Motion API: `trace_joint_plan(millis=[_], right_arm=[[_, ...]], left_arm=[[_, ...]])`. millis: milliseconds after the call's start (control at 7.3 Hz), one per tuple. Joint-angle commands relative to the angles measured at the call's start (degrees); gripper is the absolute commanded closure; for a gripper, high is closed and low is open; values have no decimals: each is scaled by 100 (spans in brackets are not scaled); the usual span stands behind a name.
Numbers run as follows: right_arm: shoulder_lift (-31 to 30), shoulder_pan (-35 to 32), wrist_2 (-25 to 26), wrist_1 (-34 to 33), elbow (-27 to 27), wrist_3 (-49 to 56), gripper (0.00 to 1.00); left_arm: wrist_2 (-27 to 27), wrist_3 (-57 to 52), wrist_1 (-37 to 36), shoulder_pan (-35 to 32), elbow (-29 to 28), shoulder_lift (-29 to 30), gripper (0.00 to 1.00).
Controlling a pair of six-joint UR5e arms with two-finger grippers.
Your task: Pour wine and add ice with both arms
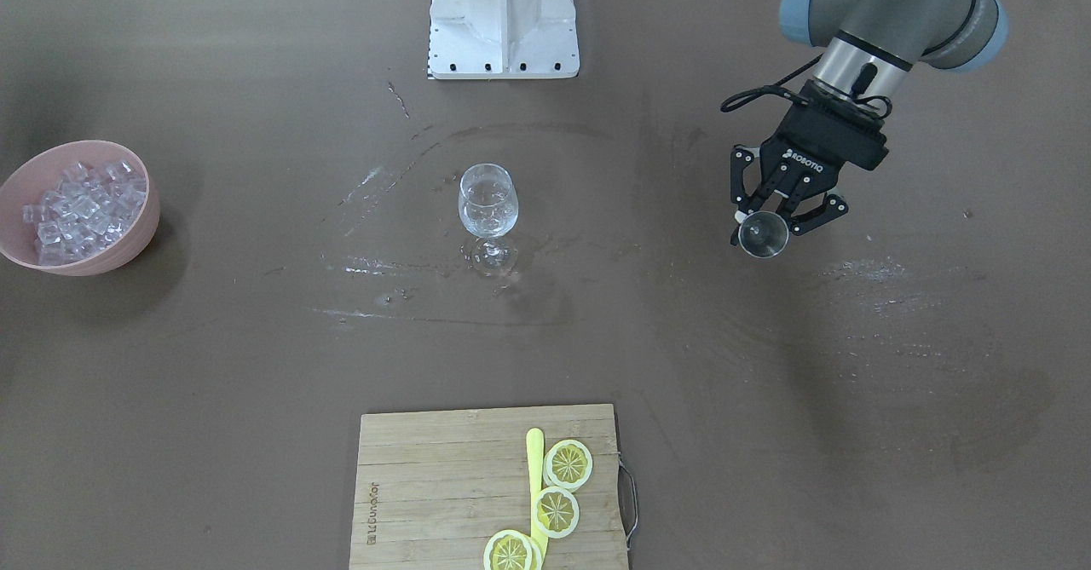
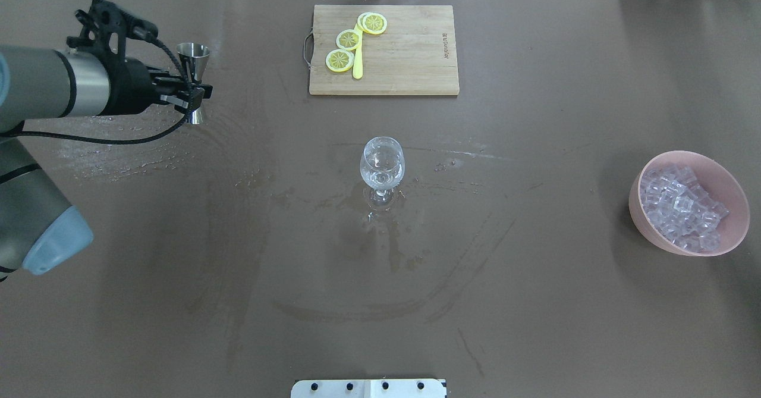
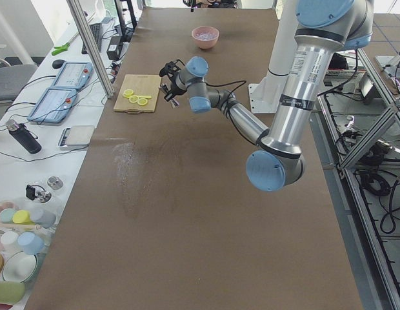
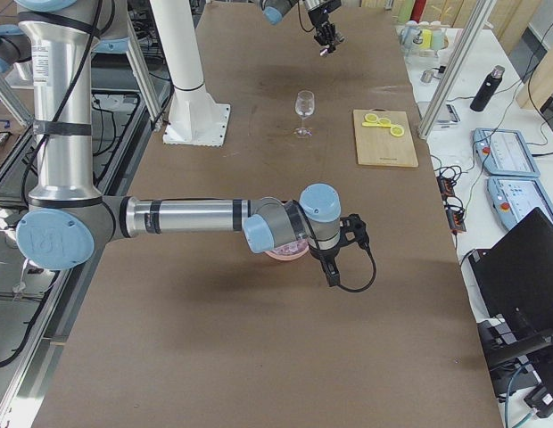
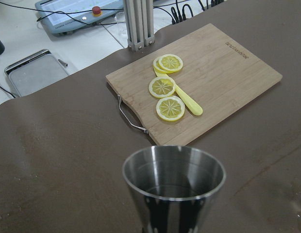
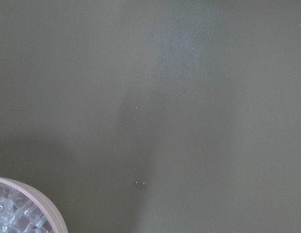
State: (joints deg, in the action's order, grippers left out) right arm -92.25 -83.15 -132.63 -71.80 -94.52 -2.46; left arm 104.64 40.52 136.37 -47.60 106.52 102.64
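Your left claw (image 1: 774, 222) grips a tilted jigger (image 5: 174, 182), the pink bowl (image 2: 736, 209) holds the ice (image 2: 684, 204), the glass (image 2: 381, 163) stands mid-tabletop (image 2: 535, 303), and the right claw (image 4: 334, 271) is wide open.

The left arm (image 2: 41, 82) is reaching out level, the left end effector (image 1: 770, 226) clamping a steel jigger (image 1: 764, 237) at a tilt, while the right arm (image 4: 183, 217) is stretching horizontally, the right end effector (image 4: 335, 269) facing downward.

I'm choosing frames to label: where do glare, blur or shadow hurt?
Front-facing: wet streaks glint around the wine glass. Left wrist: the jigger looms close, cropped below, its inside dark. Right wrist: dim, flat, nearly featureless, only the bowl rim at the corner.
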Motion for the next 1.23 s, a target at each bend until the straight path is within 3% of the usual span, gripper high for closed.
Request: trace_joint_plan(millis=[0, 274, 548, 1096], right_arm=[[-3, 0, 0, 0, -5, 0, 0], [-3, 0, 0, 0, -23, 0, 0], [-3, 0, 0, 8, -23, 0, 0], [-21, 0, 0, 0, -40, 0, 0]], left_arm=[[-118, 875, 1763, -4, -602, -454, 100], [-889, 1342, 2656, 48, -1263, -490, 100], [-1671, 1573, 2815, 249, -1282, -595, 100], [-4131, 1565, 2834, 1856, -1335, -710, 100]])
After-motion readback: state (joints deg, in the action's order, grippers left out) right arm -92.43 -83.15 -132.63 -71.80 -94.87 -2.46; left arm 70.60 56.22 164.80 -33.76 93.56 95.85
